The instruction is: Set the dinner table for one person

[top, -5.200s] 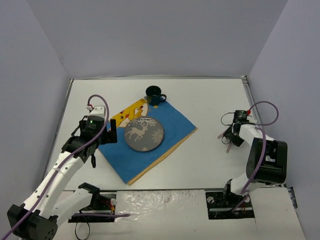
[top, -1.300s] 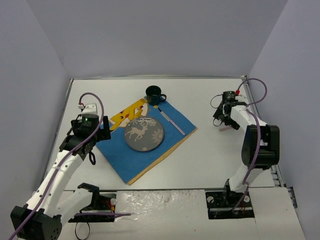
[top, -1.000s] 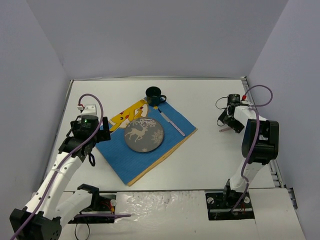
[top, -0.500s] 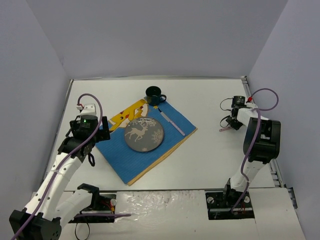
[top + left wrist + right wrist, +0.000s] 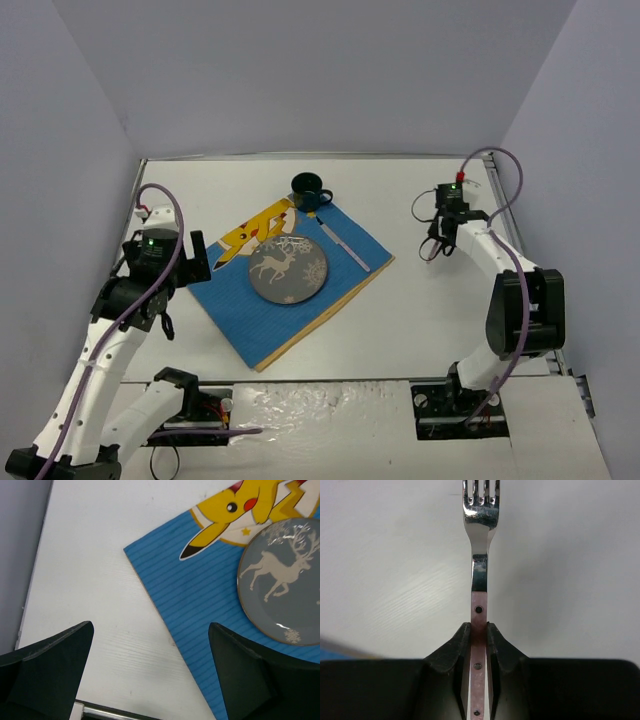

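The white dinner table holds a blue cartoon-print placemat. On the mat lie a grey plate with a reindeer and a knife to its right. A dark teal cup stands at the mat's far corner. My right gripper is shut on a fork with a pink handle, held above the table at the far right, tines pointing away. My left gripper is open and empty beside the mat's left edge. The left wrist view shows the mat and plate.
Grey walls enclose the table on three sides. A raised white ledge with the arm bases runs along the near edge. Cables loop over both arms.
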